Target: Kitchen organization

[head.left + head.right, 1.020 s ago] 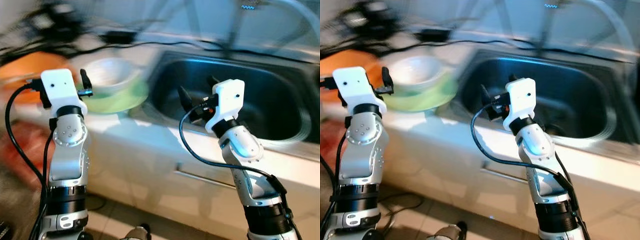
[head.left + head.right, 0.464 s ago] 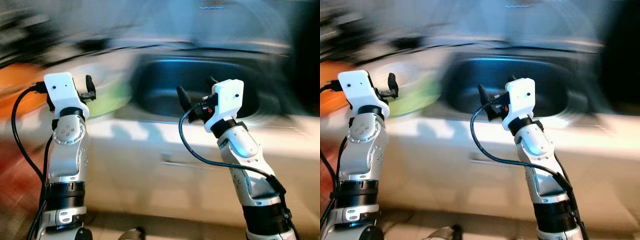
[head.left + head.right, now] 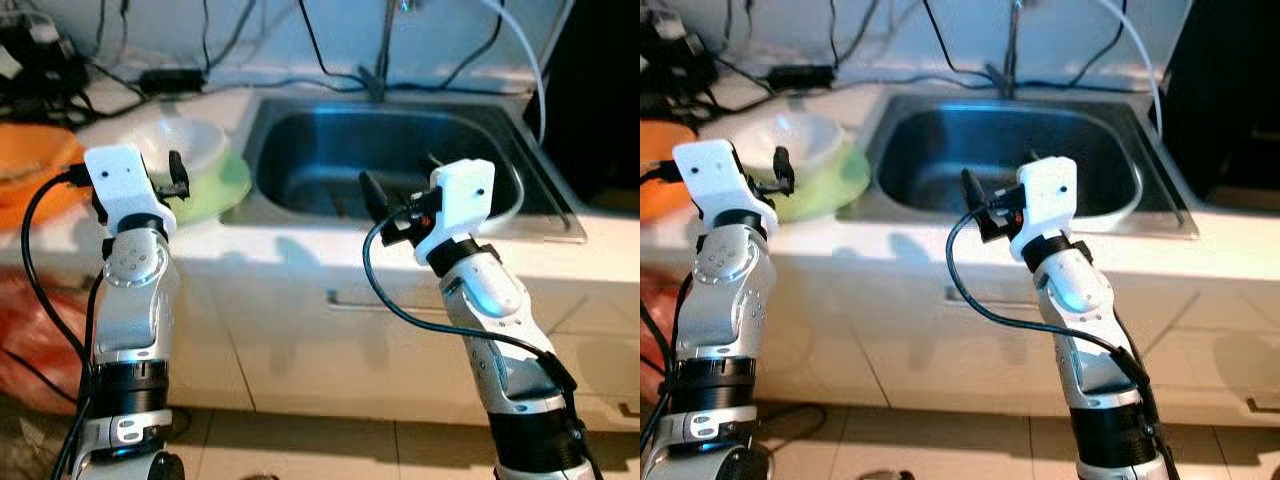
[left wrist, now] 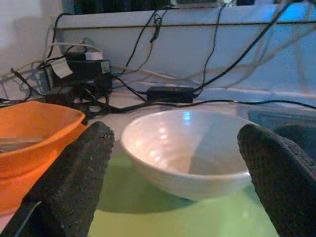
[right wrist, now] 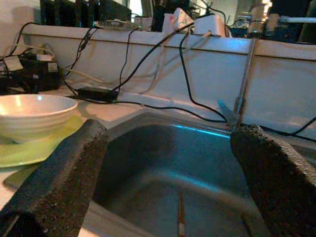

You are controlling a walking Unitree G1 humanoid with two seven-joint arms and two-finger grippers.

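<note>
A white bowl [image 3: 195, 145] sits on a lime-green plate [image 3: 228, 188] on the counter, just left of the steel sink [image 3: 300, 140]. My left gripper [image 3: 174, 176] is held up in front of the counter edge, open and empty; in the left wrist view the white bowl [image 4: 190, 155] lies straight ahead between the two fingers [image 4: 74, 177]. My right gripper [image 3: 400, 180] hovers before the sink's front rim, open and empty, looking into the sink [image 5: 163, 168]. A thin utensil [image 5: 180, 219] lies on the sink floor.
An orange basin [image 3: 35, 170] stands at the far left of the counter. Black cables and a power adapter [image 3: 170, 75] run along the back wall. A faucet [image 3: 385, 50] and a white hose [image 3: 530, 60] rise behind the sink. A red bag [image 3: 30, 335] hangs against the cabinet front.
The camera has swung and the motion blur has settled, so the sink and counter now look sharp. Both arms keep the same raised pose, grippers still open.
</note>
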